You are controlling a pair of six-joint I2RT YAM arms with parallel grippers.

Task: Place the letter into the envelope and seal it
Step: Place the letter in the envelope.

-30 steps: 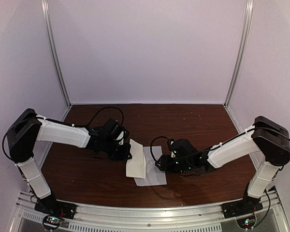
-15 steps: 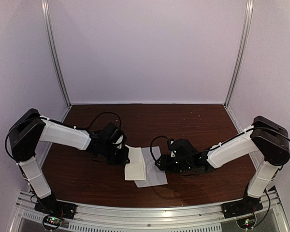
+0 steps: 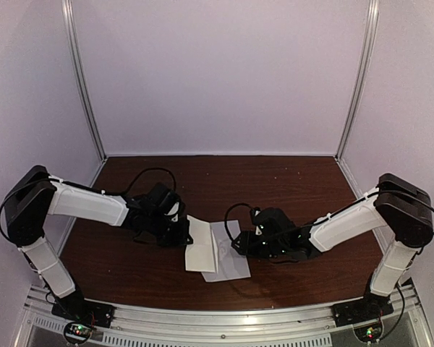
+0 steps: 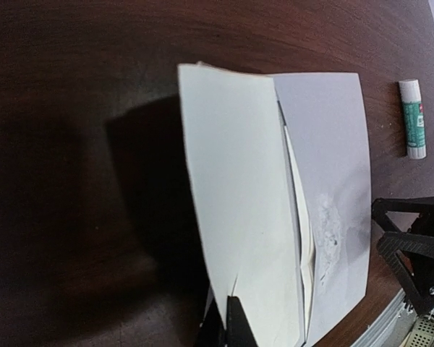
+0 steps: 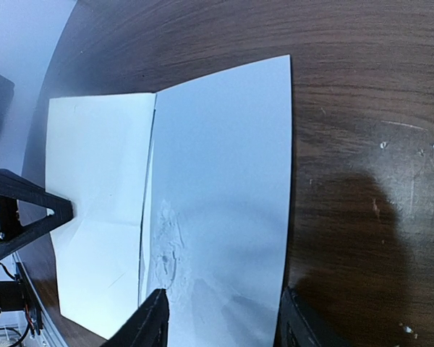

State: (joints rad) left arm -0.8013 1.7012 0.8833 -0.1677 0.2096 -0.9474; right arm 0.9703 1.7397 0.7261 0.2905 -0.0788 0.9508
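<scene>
The letter (image 3: 201, 248), a brighter white sheet, stands tilted up off the table at the middle. My left gripper (image 3: 185, 233) is shut on its edge, and in the left wrist view the black tips (image 4: 228, 323) pinch the letter (image 4: 239, 210) at the bottom. Beside it, along a narrow slit, the greyer envelope (image 3: 230, 256) lies flat with a rough glue smear (image 4: 327, 235). My right gripper (image 5: 224, 322) stands open low over the envelope (image 5: 224, 181), one finger by the smear and one at the sheet's right edge.
A white glue stick with a green label (image 4: 413, 118) lies on the dark wood table (image 3: 289, 188) just past the envelope. Pale walls enclose the table on three sides. The left gripper (image 5: 22, 217) shows at the letter's far edge in the right wrist view.
My left gripper has sunk and drawn slightly left and nearer, and the letter's raised edge has come down with it. The right arm has held still.
</scene>
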